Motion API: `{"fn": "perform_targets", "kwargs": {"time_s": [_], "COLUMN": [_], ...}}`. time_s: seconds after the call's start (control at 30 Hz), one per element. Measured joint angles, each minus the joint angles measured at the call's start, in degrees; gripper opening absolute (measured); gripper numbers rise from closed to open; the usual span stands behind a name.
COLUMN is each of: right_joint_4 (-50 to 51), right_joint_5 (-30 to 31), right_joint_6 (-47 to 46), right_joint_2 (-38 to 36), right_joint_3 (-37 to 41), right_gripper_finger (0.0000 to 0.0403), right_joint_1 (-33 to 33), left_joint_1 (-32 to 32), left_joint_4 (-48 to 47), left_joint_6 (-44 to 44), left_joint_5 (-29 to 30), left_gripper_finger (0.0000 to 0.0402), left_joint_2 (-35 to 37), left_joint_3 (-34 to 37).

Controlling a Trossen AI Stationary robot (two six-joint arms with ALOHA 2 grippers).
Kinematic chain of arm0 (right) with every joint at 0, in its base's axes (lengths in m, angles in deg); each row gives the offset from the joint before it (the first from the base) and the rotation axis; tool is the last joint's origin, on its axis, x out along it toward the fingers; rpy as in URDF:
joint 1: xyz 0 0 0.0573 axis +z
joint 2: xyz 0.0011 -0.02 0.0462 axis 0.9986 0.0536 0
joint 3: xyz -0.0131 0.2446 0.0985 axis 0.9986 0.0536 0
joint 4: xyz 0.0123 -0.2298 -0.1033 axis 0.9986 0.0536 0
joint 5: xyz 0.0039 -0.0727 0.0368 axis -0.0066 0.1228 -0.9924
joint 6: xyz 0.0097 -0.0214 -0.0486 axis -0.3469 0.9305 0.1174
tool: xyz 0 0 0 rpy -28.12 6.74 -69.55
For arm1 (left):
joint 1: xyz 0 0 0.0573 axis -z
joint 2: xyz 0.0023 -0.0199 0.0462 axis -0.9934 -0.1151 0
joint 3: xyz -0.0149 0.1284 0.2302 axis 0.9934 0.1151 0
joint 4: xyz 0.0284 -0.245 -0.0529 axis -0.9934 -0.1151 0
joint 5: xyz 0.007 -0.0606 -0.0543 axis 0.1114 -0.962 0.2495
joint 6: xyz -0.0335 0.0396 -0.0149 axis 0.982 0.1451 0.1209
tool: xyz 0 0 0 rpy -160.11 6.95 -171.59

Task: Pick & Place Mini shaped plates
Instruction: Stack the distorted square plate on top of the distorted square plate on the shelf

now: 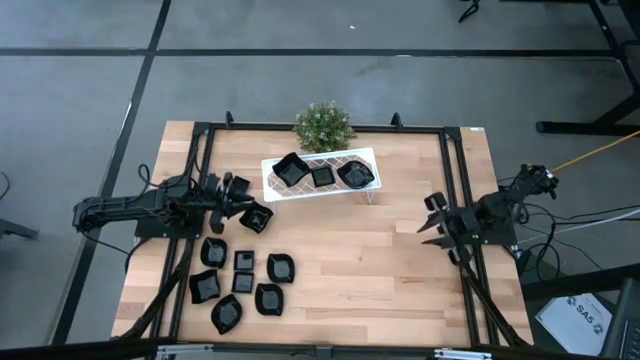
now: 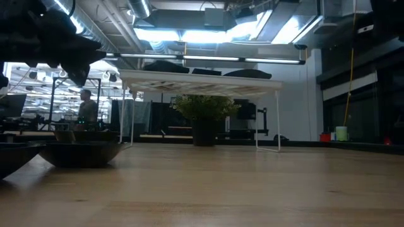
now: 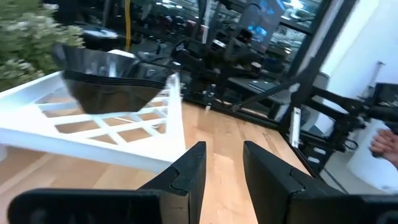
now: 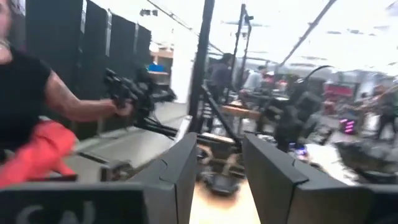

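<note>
Three black mini plates lie on the white rack at the table's far middle; one of them shows in the left wrist view. Several more plates lie on the wood at the near left, and one lies just beside my left gripper. That gripper is level, pointing toward the rack, open with nothing between its fingers. My right gripper hovers at the table's right side, open and empty.
A small green plant stands behind the rack at the far edge. Black frame rails run along the table's left and right sides. Bare wood lies between the two arms. A person's arm shows in the room beyond.
</note>
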Motion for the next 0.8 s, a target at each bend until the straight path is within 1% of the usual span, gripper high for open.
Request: {"fn": "perform_targets", "kwargs": {"time_s": [0.07, 0.17, 0.3, 0.4, 0.5, 0.63, 0.8], "right_joint_4": [1.50, 3.35, 7.53, 10.90, 11.14, 11.60, 11.58], "right_joint_5": [0.02, -0.28, -3.68, -5.23, -8.34, -10.00, -10.12], "right_joint_6": [1.86, 1.31, -0.14, -1.44, -0.87, 1.28, 0.64], "right_joint_2": [0.00, -0.02, -0.02, 0.00, 0.04, 0.07, 0.07], "right_joint_3": [0.00, 0.02, 0.00, 0.02, 0.04, 0.00, 0.00], "right_gripper_finger": [0.0129, 0.0129, 0.0129, 0.0129, 0.0129, 0.0129, 0.0129], "right_joint_1": [-1.77, -5.35, -10.63, -14.36, -17.66, -20.57, -21.71], "left_joint_1": [0.00, 0.00, 0.00, 0.00, 0.00, 0.00, 0.00], "left_joint_4": [0.04, 0.01, -0.82, -4.15, -6.84, -9.28, -12.62], "left_joint_6": [-1.00, -1.38, -3.24, -4.76, -6.17, -6.26, -6.82], "left_joint_5": [-1.12, -1.49, -2.09, -2.09, -1.80, -1.61, -1.08], "left_gripper_finger": [0.0100, 0.0100, 0.0100, 0.0100, 0.0100, 0.0100, 0.0100], "left_joint_2": [0.00, 0.00, 0.00, -0.20, -0.99, -3.28, -7.61], "left_joint_3": [-0.04, -0.07, -0.46, -2.33, -4.78, -8.03, -11.69]}}
